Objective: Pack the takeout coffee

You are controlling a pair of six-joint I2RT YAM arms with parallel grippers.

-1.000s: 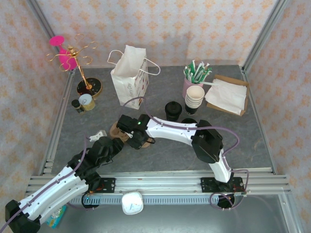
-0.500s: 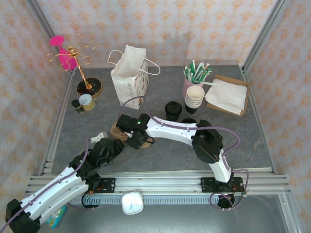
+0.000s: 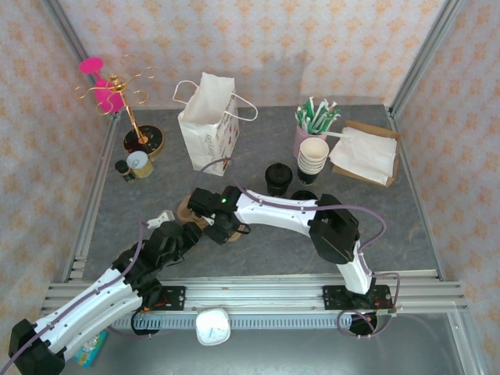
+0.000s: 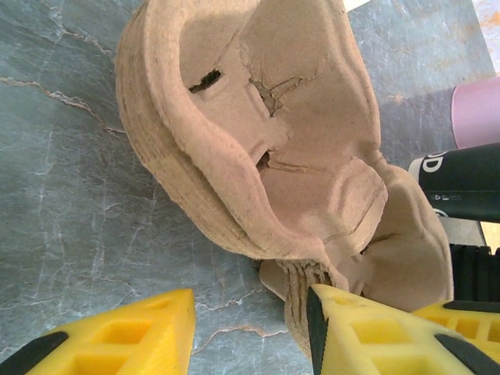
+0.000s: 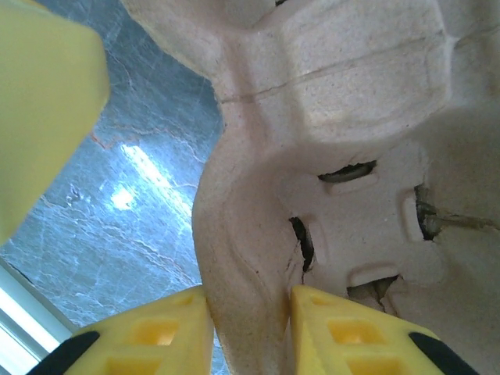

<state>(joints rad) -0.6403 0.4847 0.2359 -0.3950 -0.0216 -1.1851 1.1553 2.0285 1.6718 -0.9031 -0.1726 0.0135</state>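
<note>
The takeout coffee [image 3: 278, 178], a single small black cup, stands mid-table behind the arms, apart from both grippers. A brown pulp cup carrier [image 3: 186, 207] [image 4: 258, 117] [image 5: 351, 101] lies between the two grippers. My right gripper [image 3: 219, 228] [image 5: 248, 332] is shut on one of the carrier's raised ridges. My left gripper [image 3: 191, 230] [image 4: 250, 328] is open at the carrier's near edge. That edge rests against its right finger [image 4: 367, 336], and grey table shows across the rest of the gap. A black cup wall with white print [image 4: 461, 187] crosses the left wrist view's right edge.
A white paper bag [image 3: 207, 125] stands at the back. A pink cup of green packets [image 3: 306, 133], a nested cup stack [image 3: 312, 156], black lids [image 3: 303, 195] and napkins [image 3: 363, 155] sit at the right. A gold stand [image 3: 129, 101] and small jar [image 3: 139, 164] are at the left.
The right gripper with the carrier has shifted very slightly toward the near edge. The left arm has barely moved.
</note>
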